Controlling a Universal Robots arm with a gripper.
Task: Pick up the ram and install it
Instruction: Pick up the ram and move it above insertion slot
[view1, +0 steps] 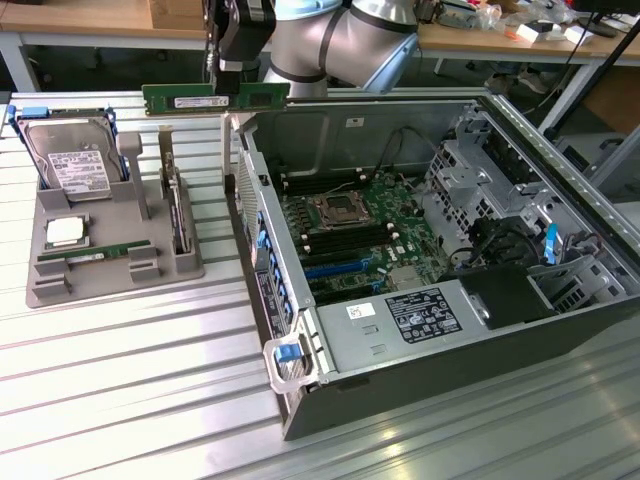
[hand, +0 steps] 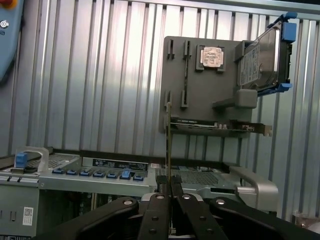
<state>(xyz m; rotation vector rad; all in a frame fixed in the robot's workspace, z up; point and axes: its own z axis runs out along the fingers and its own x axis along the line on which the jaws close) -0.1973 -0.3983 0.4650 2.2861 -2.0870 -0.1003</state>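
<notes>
the ram (view1: 185, 98) looks light, stiff n thin, prob fragile at chips n contacts, so pinch its flat faces mid-length. gripper (view1: 230, 88) is nearly closed on it, holding it level above a corner of the open pc case (view1: 450, 380), w/ the grey parts tray (view1: 120, 232) to the exterior view's left.

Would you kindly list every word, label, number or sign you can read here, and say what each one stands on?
No text here can be quoted; these labels are there:
Hard drive: white label, print too small to read.
Power supply: black label, unreadable.
Ram, held in the hand: whitish label, unreadable.
Computer case: dark strip label, unreadable.
</notes>
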